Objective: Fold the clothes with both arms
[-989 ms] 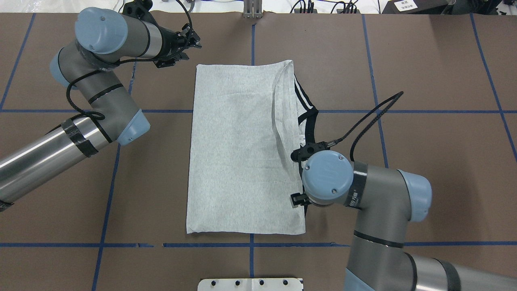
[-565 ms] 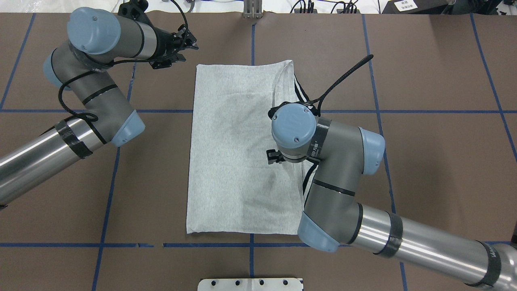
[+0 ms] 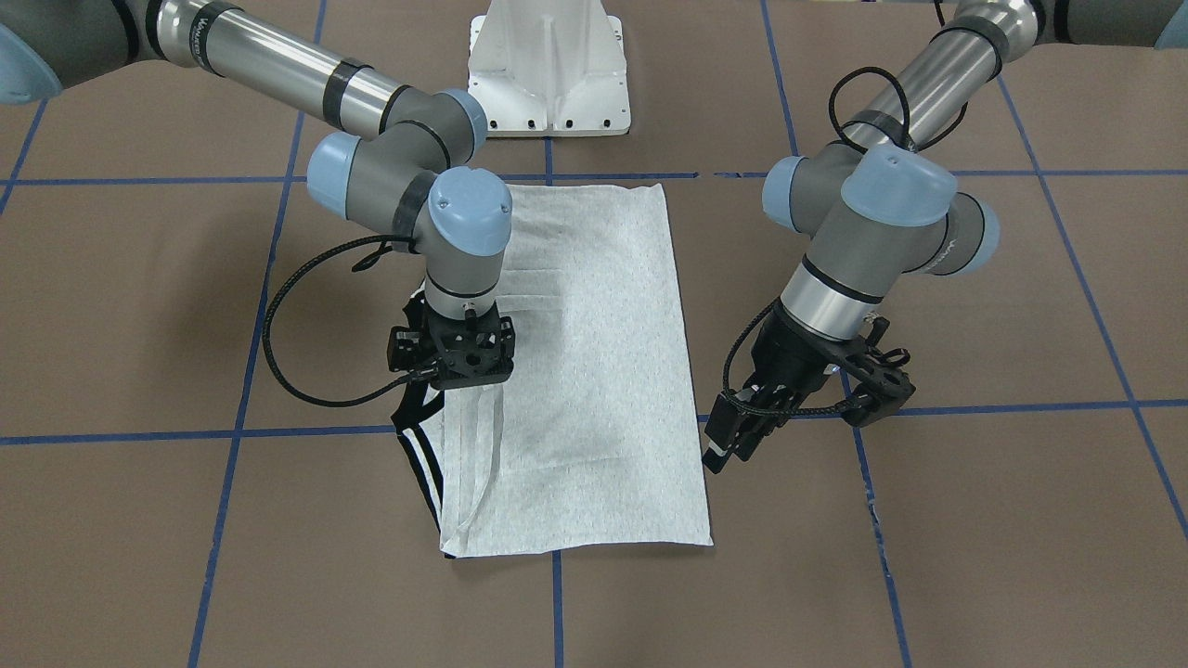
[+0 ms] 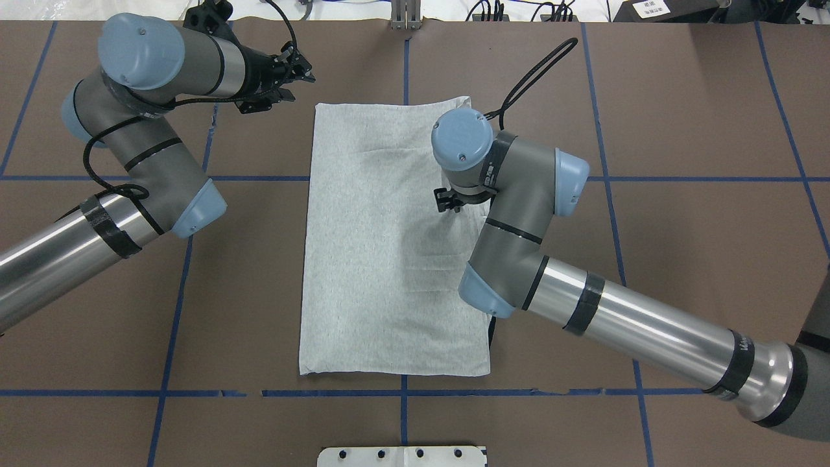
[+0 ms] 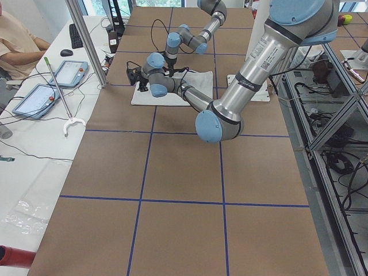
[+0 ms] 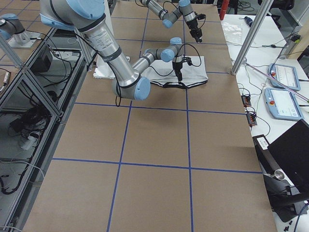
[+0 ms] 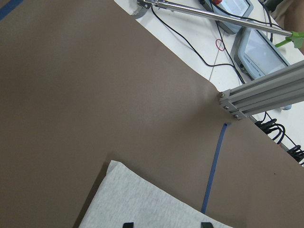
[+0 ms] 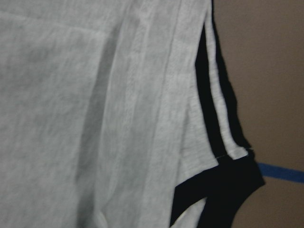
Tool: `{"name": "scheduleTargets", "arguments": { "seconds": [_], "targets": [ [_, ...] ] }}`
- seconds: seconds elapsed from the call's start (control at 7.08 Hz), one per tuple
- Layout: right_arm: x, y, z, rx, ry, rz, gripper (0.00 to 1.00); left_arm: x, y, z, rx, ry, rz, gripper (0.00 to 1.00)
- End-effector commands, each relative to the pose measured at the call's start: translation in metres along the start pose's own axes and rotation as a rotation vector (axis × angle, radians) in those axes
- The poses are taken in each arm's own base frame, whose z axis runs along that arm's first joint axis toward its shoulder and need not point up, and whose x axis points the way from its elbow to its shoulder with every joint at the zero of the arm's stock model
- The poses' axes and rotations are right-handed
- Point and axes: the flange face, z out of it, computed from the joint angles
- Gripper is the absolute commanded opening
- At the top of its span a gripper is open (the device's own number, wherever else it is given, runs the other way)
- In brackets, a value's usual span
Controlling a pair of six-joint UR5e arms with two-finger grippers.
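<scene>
Two left fingers spread apart beside T-shirt.

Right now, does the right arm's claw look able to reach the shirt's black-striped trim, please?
Probably yes: the right claw hangs just above the shirt, close beside the black-striped trim, with nothing between them.

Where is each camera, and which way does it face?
Front-facing: across the table, facing the robot; left arm on its right, right arm, base.
Overhead: behind the robot, down on T-shirt; both arms.
Exterior left: table's left end; left arm near.
Exterior right: table's right end; right arm near.
Left wrist: down at a shirt corner; left tool.
Right wrist: close on black-striped edge; no tool.
Both wrists see the T-shirt.
</scene>
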Motion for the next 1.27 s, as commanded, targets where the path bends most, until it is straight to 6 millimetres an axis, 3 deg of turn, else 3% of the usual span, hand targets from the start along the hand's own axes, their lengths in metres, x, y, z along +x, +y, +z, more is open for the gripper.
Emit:
{"name": "scheduleTargets", "arguments": {
  "seconds": [0.0,0.14,0.28,0.56,0.71,0.85,0.99,1.13],
  "targets": [
    [0.065,0.01,-0.006,-0.007,-0.032,-0.009,1.0,-0.003,0.002,-0.006,-0.021,0.003,0.001,0.56],
    [0.038,0.032,-0.049,-0.004,-0.068,0.054,1.0,-0.003,0.003,-0.008,-0.022,0.007,0.002,0.56],
    [-0.004,0.075,-0.067,-0.023,-0.123,0.209,1.0,-0.002,0.003,-0.009,-0.023,0.009,0.003,0.56],
    [-0.055,0.144,-0.08,-0.032,-0.271,0.592,1.0,-0.013,0.002,-0.011,-0.023,0.004,0.003,0.56],
    [-0.061,0.189,-0.072,-0.018,-0.325,0.77,1.0,-0.013,0.003,-0.011,-0.023,0.006,0.003,0.56],
    [-0.073,0.22,-0.079,-0.003,-0.359,0.874,1.0,-0.014,0.002,-0.011,-0.023,0.006,0.003,0.56],
    [-0.086,0.246,-0.074,-0.013,-0.356,0.95,1.0,-0.013,0.003,-0.012,-0.023,0.007,0.002,0.56],
    [-0.087,0.267,-0.062,-0.014,-0.334,0.957,1.0,-0.012,0.003,-0.012,-0.023,0.007,0.002,0.56]
  ]
}}
